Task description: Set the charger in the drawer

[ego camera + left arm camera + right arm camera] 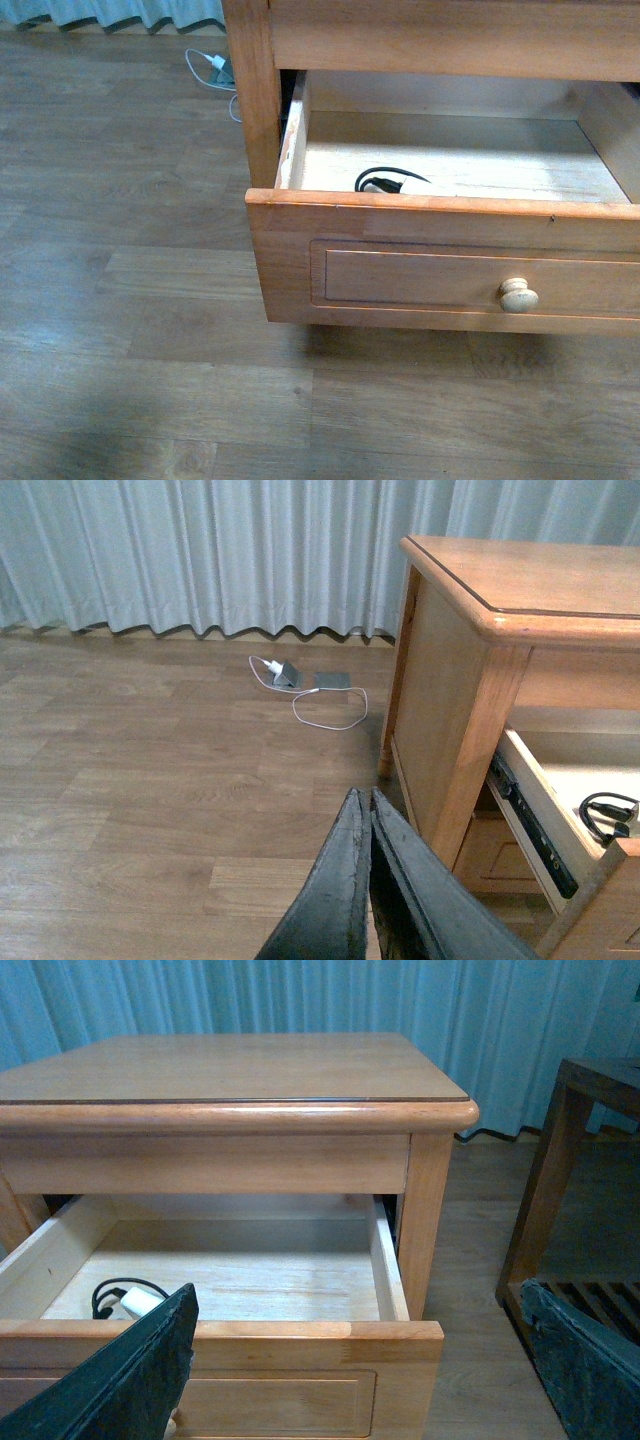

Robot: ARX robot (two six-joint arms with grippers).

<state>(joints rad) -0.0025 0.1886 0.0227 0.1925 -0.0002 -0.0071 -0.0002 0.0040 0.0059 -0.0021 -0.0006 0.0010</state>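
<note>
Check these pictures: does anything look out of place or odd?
A white plug and cable lie loose on the floor beside the cabinet, near the curtain. The drawer stands open, the charger inside.

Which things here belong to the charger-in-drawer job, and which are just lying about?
Job: charger, lying inside the open drawer.
Lying about: white plug with cable on the floor; dark wooden rack.

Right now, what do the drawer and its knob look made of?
The drawer looks like varnished orange-brown wood: visible grain, slight sheen, paler bare wood inside. The knob is smooth cream, maybe painted wood or plastic; I cannot tell.
</note>
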